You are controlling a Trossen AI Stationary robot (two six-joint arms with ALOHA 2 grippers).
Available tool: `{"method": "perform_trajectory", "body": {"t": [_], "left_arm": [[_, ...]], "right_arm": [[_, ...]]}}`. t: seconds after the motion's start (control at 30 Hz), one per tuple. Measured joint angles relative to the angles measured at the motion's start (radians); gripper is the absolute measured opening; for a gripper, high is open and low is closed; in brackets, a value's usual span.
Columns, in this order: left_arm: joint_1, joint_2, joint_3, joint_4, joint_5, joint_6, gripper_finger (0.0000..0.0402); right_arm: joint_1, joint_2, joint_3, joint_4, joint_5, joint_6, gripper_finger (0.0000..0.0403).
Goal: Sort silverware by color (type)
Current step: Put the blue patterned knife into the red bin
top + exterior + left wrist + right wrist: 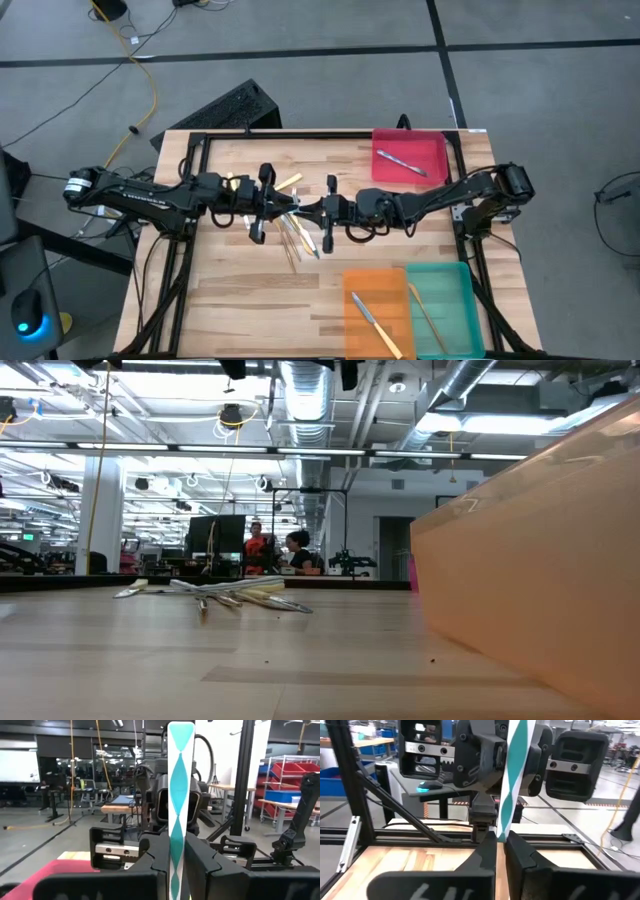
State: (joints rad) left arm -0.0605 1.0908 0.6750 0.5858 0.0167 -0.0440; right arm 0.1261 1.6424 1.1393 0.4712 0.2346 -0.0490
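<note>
Both grippers meet fingertip to fingertip above the middle of the table, my left gripper (291, 207) coming from the left and my right gripper (312, 210) from the right. Each is shut on the same flat utensil (180, 780) with a teal-and-white striped handle, which stands upright between them. Below them a pile of utensils (292, 238) lies flat on the wood, also seen in the low view (215, 592). A yellow-handled one (288, 182) lies just beyond the grippers. My left gripper (177, 857) pinches the striped handle (177, 837) between its two fingers, coming level from the table's left. The handle stands upright, rising above the fingers, clear of the table. My right gripper (501, 845) pinches the striped handle (504, 827) at its fingertips, level from the table's right. The handle leans slightly as it rises in front of the left gripper.
A red tray (436, 150) at the far right holds a blue-handled utensil (400, 163). At the near edge an orange tray (390, 280) holds a yellow-handled one (375, 325), and a teal tray (455, 290) holds a wooden one (428, 318). People stand far behind the table (275, 548).
</note>
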Motion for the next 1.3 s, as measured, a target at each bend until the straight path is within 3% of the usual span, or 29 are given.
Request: {"method": "perform_trajectory", "body": {"t": [0.17, 0.33, 0.7, 0.93, 1.2, 1.3], "left_arm": [[0.0, 0.0, 0.0, -0.014, -0.044, -0.047, 0.0034], [-0.001, 0.0, 0.0, -0.019, -0.153, -0.098, 0.0067], [-0.002, 0.0, 0.0, -0.132, -0.331, -0.145, 0.0116], [-0.002, 0.0, 0.0, -0.214, -0.336, -0.149, 0.0116], [-0.001, -0.001, 0.0, -0.309, -0.278, -0.189, 0.0116], [-0.001, -0.001, 0.0, -0.337, -0.257, -0.198, 0.0116]], "right_arm": [[0.006, 0.0, 0.0, -0.004, 0.044, 0.002, 0.002], [0.003, 0.0, 0.0, -0.006, 0.121, 0.023, 0.002], [-0.015, 0.0, 0.0, -0.154, 0.355, 0.079, 0.002], [-0.076, -0.026, -0.002, -0.374, 0.408, 0.155, 0.002], [-0.185, -0.174, -0.001, -0.662, 0.425, 0.16, 0.002], [-0.243, -0.236, -0.001, -0.791, 0.427, 0.092, 0.002]]}}
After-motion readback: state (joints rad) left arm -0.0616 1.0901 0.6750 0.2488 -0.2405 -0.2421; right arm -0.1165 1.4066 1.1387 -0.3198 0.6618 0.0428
